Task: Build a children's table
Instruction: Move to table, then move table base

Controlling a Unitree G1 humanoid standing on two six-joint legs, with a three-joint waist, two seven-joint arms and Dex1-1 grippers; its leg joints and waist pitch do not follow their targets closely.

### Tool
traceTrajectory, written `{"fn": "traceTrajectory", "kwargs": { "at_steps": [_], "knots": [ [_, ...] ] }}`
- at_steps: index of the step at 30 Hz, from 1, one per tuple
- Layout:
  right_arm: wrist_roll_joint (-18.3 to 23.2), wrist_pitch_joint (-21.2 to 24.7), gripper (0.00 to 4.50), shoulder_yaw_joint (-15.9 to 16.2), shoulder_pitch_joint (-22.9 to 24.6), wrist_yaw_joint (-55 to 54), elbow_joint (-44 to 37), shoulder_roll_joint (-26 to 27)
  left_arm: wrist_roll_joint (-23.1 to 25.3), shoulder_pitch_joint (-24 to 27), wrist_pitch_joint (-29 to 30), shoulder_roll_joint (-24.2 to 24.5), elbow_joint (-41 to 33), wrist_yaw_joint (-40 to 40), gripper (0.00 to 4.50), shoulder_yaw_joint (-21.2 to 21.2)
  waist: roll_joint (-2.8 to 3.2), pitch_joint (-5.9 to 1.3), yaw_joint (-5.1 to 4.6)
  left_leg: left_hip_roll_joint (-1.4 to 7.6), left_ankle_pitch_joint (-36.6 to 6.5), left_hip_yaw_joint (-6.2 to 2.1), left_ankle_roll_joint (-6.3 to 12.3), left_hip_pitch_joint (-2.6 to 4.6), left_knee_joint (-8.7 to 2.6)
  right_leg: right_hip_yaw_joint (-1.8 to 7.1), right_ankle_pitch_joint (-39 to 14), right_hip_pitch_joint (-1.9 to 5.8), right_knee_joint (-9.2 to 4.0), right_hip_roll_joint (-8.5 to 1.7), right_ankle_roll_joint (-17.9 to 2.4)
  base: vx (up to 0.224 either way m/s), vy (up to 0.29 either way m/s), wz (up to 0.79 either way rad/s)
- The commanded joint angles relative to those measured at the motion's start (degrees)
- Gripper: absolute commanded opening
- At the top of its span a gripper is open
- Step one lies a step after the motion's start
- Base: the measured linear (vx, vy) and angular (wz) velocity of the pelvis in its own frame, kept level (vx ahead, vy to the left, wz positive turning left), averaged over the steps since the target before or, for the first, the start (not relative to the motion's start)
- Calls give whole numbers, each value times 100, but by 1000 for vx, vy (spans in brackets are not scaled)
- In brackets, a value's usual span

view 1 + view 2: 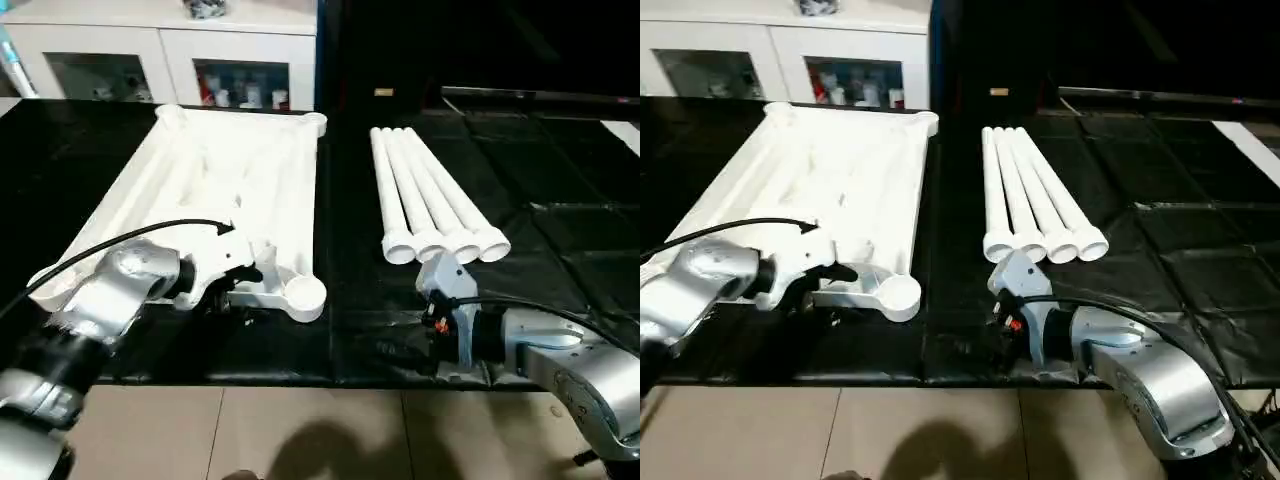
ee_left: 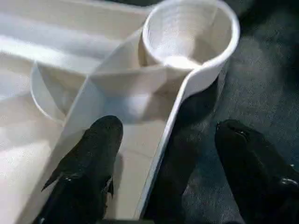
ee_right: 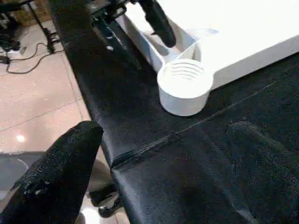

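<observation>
The children's table lies in parts on a black mat. Its white top (image 1: 225,165) rests upside down at the left, ribs up, with a round corner socket (image 1: 303,293) nearest me. Four white legs (image 1: 430,195) lie side by side to the right of it, open ends toward me. My left gripper (image 2: 169,125) is open and straddles the top's near rim beside that socket (image 2: 187,32), one finger inside the rim and one on the mat outside. My right gripper (image 3: 166,130) is open low over the mat, just in front of the legs' ends, with nothing between its fingers, facing the socket (image 3: 184,81).
A white cabinet (image 1: 160,50) with glass doors stands behind the mat at the back left. The mat's front edge (image 1: 300,380) meets a tiled floor (image 1: 300,430). A black cable (image 1: 120,240) arcs over my left forearm.
</observation>
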Motion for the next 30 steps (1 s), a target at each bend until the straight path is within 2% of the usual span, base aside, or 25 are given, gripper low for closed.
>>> {"fn": "traceTrajectory", "kwargs": {
  "at_steps": [1,8,9,16,26,30],
  "knots": [
    [25,16,450,9,-53,41,-32,-39,91,-159,-100,-77,149,36,320,-40,99,-374,16,259,-897,-54,-101,111,-372,275,164,278,-389,-446,-1280,0,0,0],
    [58,0,450,39,-37,120,-55,-77,211,-390,-481,-254,796,31,243,27,89,-369,33,256,-980,-54,-89,110,-372,278,-10,290,-415,-461,-1277,0,0,0],
    [37,-21,450,50,-29,124,-42,-83,235,-427,-531,-291,902,67,243,42,95,-371,38,263,-986,-57,-97,116,-371,278,-1,286,-410,-465,-1281,0,0,0],
    [-23,-36,450,61,20,103,-47,-103,342,-509,-724,-370,1154,174,184,42,89,-374,38,265,-914,-55,-68,111,-365,278,166,289,-398,-465,-1327,0,0,0],
    [-30,-11,450,100,42,75,-54,-64,314,-580,-735,-657,1401,393,110,223,72,-350,67,272,-1119,-52,-108,117,-373,288,-380,272,-446,-483,-1269,0,0,0],
    [-46,-17,450,104,47,68,-50,-55,383,-677,-957,-769,1656,619,84,267,61,-362,63,263,-1026,-61,-99,93,-369,280,-194,293,-426,-474,-1251,0,0,0]
  ]
}}
